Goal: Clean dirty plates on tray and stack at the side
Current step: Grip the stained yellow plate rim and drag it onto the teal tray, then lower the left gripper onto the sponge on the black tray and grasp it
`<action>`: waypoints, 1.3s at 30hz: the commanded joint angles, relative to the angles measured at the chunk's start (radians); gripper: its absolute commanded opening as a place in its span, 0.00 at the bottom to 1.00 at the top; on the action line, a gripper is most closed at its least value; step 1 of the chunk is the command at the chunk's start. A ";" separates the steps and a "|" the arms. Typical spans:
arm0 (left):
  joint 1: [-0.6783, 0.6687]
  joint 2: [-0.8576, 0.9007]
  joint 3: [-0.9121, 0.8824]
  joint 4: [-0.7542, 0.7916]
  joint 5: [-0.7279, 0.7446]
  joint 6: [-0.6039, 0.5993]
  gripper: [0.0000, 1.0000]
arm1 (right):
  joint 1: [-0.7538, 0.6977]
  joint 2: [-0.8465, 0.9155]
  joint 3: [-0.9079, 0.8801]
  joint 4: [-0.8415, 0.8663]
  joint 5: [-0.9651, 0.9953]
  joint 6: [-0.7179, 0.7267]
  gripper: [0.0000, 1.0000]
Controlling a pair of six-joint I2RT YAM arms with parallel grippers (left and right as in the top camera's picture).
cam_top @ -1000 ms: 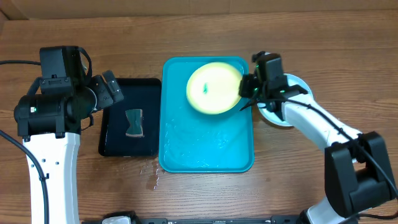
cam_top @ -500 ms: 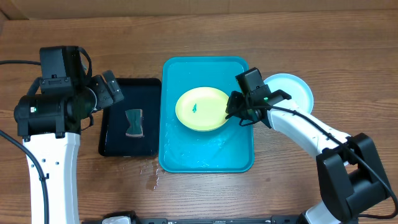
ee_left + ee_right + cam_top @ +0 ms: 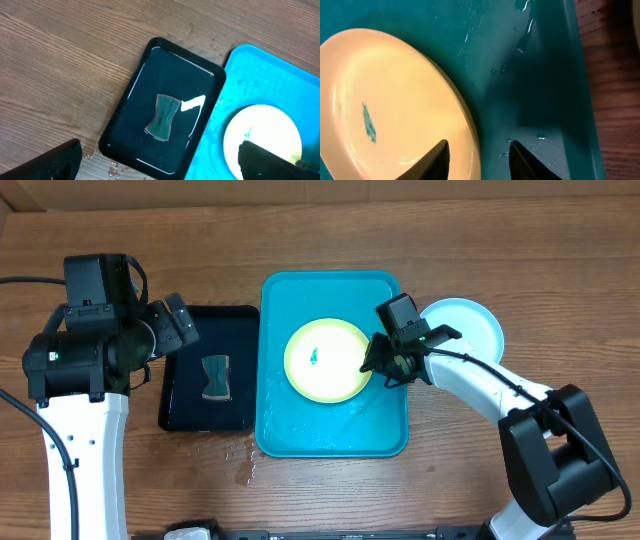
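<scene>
Wood-grain desk carries everything, with the turquoise tray at its middle. A smaller black tray lies just beside the turquoise tray on the left arm's side, and a light blue plate rests just off its opposite edge. A lime-green plate lies flat inside it, near its centre. The right end effector straddles that plate's edge with fingers parted, released and gripping nothing. The left end effector hangs spread wide near the black tray, where a green pad lies. A teal smudge marks the green plate (the wet tray floor looks slippery). Best, I judge, to draw the right fingers straight off the rim without nudging the plate, then steady its edge while the left arm brings the pad across the smudge.
</scene>
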 commanded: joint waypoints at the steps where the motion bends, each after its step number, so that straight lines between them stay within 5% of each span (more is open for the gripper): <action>1: 0.005 0.002 0.003 0.001 -0.012 -0.010 1.00 | 0.006 0.002 0.002 0.005 0.021 -0.008 0.43; 16: 0.005 0.002 0.003 0.001 -0.012 -0.009 1.00 | 0.006 0.002 0.002 -0.008 0.025 -0.214 0.62; 33: 0.005 0.002 0.003 0.001 -0.012 -0.010 1.00 | -0.008 0.002 0.080 -0.126 -0.005 -0.269 0.73; 39: 0.005 0.002 0.003 0.002 0.100 -0.010 1.00 | -0.006 0.007 0.056 -0.114 0.009 -0.269 0.75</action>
